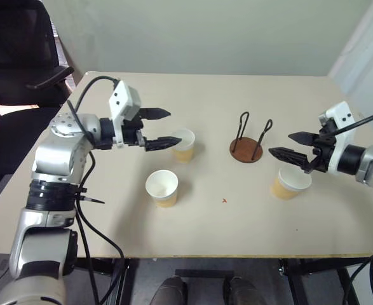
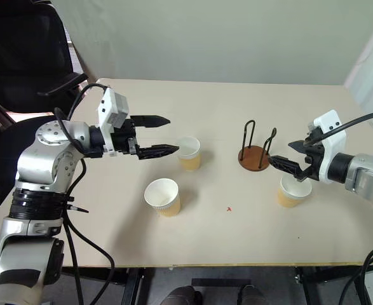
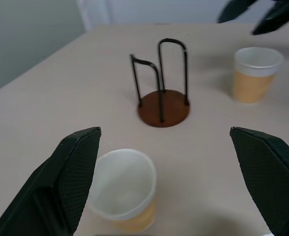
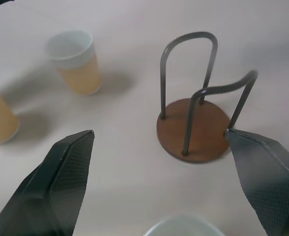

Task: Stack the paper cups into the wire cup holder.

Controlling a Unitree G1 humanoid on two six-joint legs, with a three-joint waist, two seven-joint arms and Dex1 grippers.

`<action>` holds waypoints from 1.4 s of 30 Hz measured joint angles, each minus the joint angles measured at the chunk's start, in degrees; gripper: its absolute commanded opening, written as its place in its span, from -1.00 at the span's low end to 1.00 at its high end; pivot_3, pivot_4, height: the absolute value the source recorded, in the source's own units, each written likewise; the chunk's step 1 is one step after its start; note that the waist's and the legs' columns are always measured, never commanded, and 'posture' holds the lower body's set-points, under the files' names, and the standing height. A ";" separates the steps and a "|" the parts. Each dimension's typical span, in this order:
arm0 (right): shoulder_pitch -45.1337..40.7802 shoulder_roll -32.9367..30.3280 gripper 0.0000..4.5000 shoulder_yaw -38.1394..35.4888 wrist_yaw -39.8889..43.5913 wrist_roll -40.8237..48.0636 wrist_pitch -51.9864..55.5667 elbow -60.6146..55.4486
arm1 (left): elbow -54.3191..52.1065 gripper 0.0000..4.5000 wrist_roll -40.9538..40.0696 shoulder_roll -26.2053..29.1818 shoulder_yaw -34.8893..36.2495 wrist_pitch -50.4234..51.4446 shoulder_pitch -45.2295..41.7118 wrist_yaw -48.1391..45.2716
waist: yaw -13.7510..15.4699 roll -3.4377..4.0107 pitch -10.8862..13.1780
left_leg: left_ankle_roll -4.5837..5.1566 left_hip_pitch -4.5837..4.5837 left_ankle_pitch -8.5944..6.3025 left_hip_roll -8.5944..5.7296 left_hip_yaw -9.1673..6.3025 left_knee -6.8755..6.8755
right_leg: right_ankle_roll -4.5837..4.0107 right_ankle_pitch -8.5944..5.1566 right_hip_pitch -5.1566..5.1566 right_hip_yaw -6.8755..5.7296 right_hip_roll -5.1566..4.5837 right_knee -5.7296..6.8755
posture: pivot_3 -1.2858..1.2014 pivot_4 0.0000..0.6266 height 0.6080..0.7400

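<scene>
Three paper cups stand upright on the table, all tan with white insides. One cup (image 1: 185, 145) sits just beyond my left gripper (image 1: 173, 127), which hovers open above the table and points at it. A second cup (image 1: 162, 188) stands nearer the front edge. The third cup (image 1: 290, 183) is right below my open right gripper (image 1: 280, 143). The wire cup holder (image 1: 246, 150), a brown disc with two black wire loops, stands empty between the grippers. The left wrist view looks past the near cup (image 3: 124, 189) to the holder (image 3: 163, 108); the right wrist view faces the holder (image 4: 193, 130).
The beige table (image 1: 211, 216) carries a small red mark (image 1: 224, 201) in front of the holder. A black office chair (image 1: 21, 57) stands off the table's far left corner. Cables hang from the left arm beside the table's left edge.
</scene>
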 measured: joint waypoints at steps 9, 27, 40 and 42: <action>-7.37 7.50 0.97 10.51 -2.81 -9.12 -2.19 12.81 | 1.02 1.00 2.17 -0.45 -1.68 -2.06 -1.53 -0.26 | -0.54 0.01 0.00 | 0.02 -0.03 0.03 0.04 -0.01 -0.06 | -0.01 0.03 -0.12 -0.01 -0.01 -0.01 | 0.03 -0.52 1.00; -13.12 15.35 0.80 12.74 -3.45 -18.80 -8.32 24.38 | -0.75 1.00 2.20 0.75 -1.61 -1.82 0.89 1.24 | -0.50 0.01 0.00 | 0.01 -0.15 0.03 0.03 -0.02 -0.07 | -0.03 0.01 -0.22 -0.04 -0.02 -0.02 | 0.03 -0.52 1.00; -13.86 16.28 -0.97 11.10 -4.06 -19.20 -6.78 23.36 | -0.86 1.00 1.97 0.76 -1.61 -1.67 1.81 1.11 | -0.50 0.01 0.00 | 0.00 -0.15 0.03 0.03 -0.02 -0.08 | -0.05 0.00 -0.21 -0.05 -0.02 -0.01 | 0.03 -0.52 1.00; -13.81 16.01 -0.97 10.95 -3.74 -19.10 -5.94 22.24 | -0.88 1.00 1.54 0.90 -1.62 -1.39 1.84 0.60 | -0.50 0.02 0.00 | 0.00 -0.15 0.03 0.03 -0.01 -0.08 | -0.05 0.00 -0.22 -0.04 -0.02 -0.02 | 0.03 -0.52 1.00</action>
